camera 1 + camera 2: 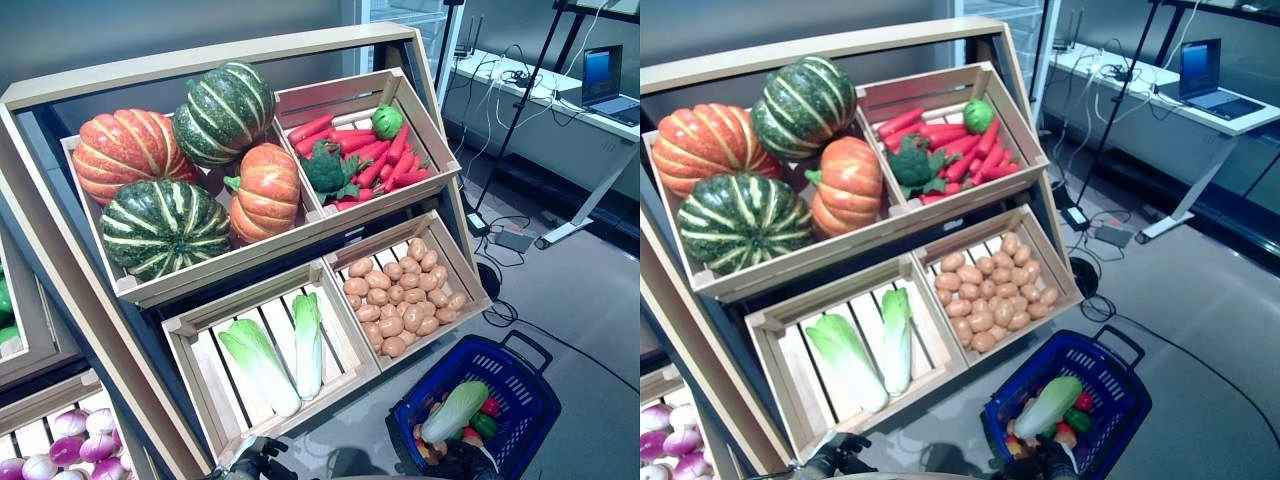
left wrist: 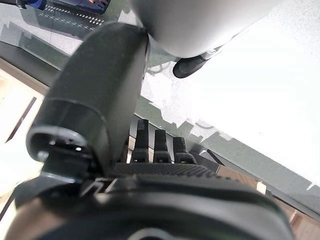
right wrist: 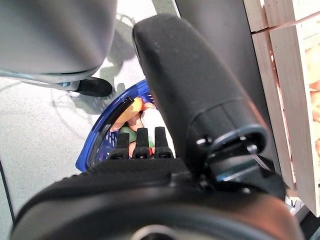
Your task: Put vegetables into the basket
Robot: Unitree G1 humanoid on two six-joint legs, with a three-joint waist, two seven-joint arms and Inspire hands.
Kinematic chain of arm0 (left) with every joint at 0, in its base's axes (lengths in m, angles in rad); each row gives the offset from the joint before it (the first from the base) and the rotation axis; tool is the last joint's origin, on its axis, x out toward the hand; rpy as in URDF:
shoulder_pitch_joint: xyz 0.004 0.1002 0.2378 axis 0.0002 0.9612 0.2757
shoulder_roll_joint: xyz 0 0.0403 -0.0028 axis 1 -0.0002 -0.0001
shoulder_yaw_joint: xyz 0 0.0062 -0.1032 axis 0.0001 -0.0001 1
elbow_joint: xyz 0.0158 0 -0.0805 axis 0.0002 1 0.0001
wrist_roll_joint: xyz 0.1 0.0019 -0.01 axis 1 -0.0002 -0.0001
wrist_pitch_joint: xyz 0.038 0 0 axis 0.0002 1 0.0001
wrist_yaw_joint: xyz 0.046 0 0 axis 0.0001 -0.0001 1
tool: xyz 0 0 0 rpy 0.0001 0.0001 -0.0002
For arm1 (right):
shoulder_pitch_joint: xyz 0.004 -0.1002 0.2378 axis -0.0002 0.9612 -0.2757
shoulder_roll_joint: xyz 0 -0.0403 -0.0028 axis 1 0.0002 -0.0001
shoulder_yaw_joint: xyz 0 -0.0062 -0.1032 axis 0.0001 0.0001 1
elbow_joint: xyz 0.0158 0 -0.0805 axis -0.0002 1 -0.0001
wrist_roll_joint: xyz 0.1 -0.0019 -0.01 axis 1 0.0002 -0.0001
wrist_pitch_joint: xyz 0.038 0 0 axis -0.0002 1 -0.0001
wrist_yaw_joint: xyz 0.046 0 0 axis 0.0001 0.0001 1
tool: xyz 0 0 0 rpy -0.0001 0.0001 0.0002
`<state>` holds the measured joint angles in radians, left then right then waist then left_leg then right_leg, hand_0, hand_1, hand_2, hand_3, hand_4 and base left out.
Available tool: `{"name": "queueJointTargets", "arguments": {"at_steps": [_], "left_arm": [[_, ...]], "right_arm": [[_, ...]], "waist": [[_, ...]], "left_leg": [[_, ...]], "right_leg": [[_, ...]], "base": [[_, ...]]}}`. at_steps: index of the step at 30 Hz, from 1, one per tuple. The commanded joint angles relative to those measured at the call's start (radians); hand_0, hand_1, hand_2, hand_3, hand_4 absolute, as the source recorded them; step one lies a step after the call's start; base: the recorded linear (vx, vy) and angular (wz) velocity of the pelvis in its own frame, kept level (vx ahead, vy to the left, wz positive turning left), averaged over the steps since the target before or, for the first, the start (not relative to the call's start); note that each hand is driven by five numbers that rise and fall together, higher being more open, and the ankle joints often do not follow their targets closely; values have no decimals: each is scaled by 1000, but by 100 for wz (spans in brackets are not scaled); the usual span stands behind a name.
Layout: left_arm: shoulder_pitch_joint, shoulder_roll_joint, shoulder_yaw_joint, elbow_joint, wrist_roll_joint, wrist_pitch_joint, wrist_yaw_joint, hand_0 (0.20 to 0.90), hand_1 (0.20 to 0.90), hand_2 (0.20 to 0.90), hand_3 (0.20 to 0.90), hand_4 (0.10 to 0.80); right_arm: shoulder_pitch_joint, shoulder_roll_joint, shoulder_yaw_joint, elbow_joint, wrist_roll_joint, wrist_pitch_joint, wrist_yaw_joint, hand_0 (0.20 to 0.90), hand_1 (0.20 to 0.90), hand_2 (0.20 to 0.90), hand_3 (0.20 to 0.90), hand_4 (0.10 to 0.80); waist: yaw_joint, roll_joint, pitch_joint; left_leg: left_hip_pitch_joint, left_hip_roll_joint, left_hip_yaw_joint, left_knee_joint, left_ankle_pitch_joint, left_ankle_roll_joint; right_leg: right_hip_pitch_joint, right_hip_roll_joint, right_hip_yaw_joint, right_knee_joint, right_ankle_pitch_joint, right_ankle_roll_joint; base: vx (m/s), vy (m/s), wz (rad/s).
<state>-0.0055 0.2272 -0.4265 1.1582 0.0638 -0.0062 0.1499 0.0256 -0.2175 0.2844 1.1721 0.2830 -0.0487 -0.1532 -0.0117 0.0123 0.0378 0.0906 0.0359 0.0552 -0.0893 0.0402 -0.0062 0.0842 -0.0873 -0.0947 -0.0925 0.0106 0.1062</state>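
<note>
While the blue plastic basket (image 1: 520, 385) sits on the floor holding a pale cabbage (image 1: 455, 409), both hands — left hand (image 2: 155, 150), right hand (image 3: 140, 145) — hang straight-fingered, holding nothing.

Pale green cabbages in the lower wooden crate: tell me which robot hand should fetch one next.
Left robot hand: it sits just below the cabbage crate, open; the right robot hand is over the blue plastic basket.

The head views are evenly lit and sharp, with a cool blue tint. The floor (image 2: 260, 75) glares nearly white toward 3 o'clock in the left wrist view. In both wrist views each nearby robot hand (image 3: 145, 145) is dark and slightly blurred.
</note>
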Motion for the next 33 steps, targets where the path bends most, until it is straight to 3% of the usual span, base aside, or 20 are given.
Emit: {"name": "queueJointTargets", "arguments": {"at_steps": [1, 4, 16, 19, 23, 33], "left_arm": [[-95, -8, -9, 5, -50, -138, 18, 900, 900, 900, 900, 800], [-104, 4, 3, -92, -77, -187, 27, 900, 900, 900, 900, 800], [-138, 73, 52, -424, -245, -157, -23, 900, 900, 900, 900, 800], [-150, 94, 64, -470, -184, -181, 54, 900, 900, 900, 900, 800], [-182, 160, 75, -521, 116, -168, 224, 900, 900, 900, 900, 800], [-223, 295, 67, -504, 388, -82, 335, 900, 900, 900, 900, 800]], "right_arm": [[-68, 38, 22, -5, 3, -49, -36, 900, 900, 900, 900, 800], [-60, 33, 22, -34, 5, -33, -41, 900, 900, 900, 900, 800], [-35, 16, 13, -68, 10, -7, -42, 900, 900, 900, 900, 800], [-28, 14, 9, -82, 23, -2, -43, 900, 900, 900, 900, 800], [-14, 2, 5, -92, 26, -9, -33, 900, 900, 900, 900, 800], [10, -22, 1, -95, 42, -29, -32, 900, 900, 900, 900, 800]], "waist": [[12, -30, 20], [12, -29, 25], [13, -18, 22], [11, -16, 21], [8, -14, 20], [-6, -3, 28]], "left_leg": [[-11, -22, -58, 14, -42, 1], [-16, -22, -56, 16, -43, 2], [-23, -17, -63, 5, -30, -5], [-23, -16, -66, 4, -27, -5], [-22, -18, -66, 8, -31, -4], [-22, -23, -69, 12, -33, -4]], "right_leg": [[-8, -17, 20, 11, 51, -6], [-13, -15, 25, 11, 54, -7], [-20, -13, 21, 5, 60, -8], [-19, -12, 19, 5, 58, -10], [-15, -13, 18, 6, 52, -14], [-17, -16, 22, 6, 48, -13]], "base": [[0, 0, 0], [0, 0, 0], [0, 0, 0], [0, 0, 0], [0, 0, 0], [0, 0, 0]]}}
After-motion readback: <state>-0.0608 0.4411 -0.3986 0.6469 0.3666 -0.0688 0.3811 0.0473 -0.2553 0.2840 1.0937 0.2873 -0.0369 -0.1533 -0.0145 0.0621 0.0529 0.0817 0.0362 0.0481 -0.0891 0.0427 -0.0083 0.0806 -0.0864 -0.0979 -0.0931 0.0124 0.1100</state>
